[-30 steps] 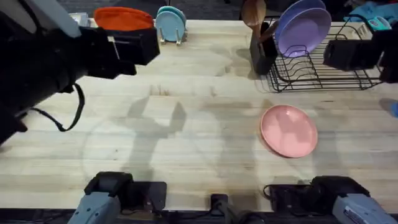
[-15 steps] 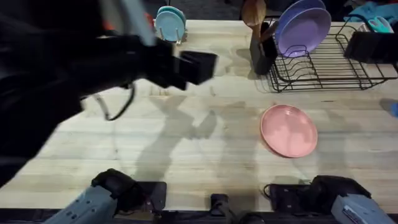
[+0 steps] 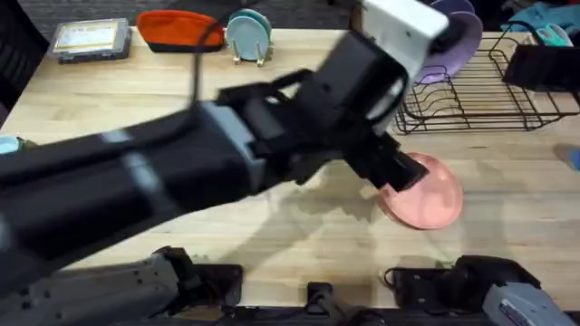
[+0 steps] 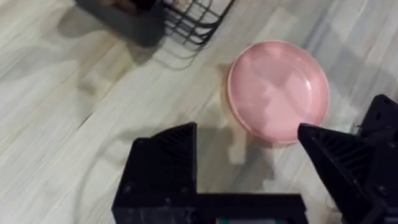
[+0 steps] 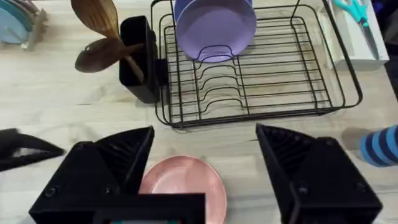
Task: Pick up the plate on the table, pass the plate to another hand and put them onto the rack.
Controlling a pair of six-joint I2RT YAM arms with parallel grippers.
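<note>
The round salmon-pink plate [image 3: 426,192] lies flat on the pale butcher-block table [image 3: 507,235], just before the black wire rack [image 3: 480,91]. The left gripper [image 4: 249,140] hovers at its near rim, fingers spread wide, apparently not touching. The right gripper [image 5: 205,140] hangs above, likewise spread.

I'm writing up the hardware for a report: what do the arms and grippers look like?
The left arm is black with grey link sections, a white block near its wrist and a thin black cable along it. The left gripper and right gripper each have two black, wedge-shaped pointed fingers. Both bases are blue-grey and black.
</note>
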